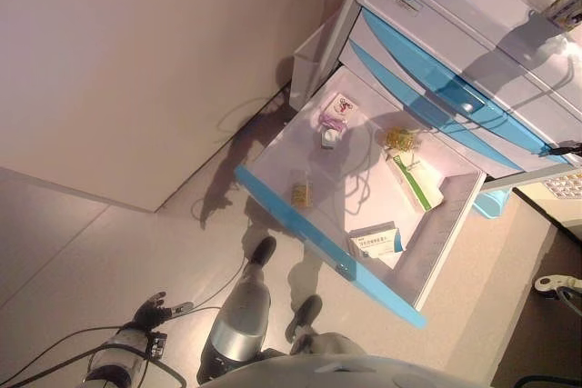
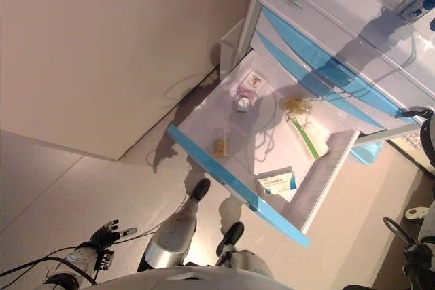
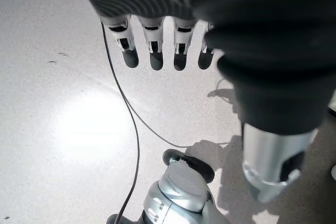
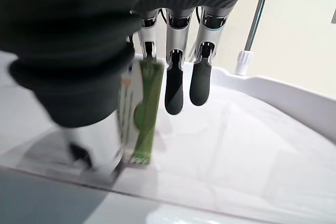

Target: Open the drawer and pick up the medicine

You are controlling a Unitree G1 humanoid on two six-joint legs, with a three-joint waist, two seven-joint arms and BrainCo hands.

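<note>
Above white tray, right hand releasing green/white med box, left hand low, fingers relaxed.

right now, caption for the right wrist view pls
Right hand releasing a green and white medicine box on a white surface.

white drawer, blue front

No legible text anywhere: print on the blue-and-white box in the drawer too small to read.
</note>
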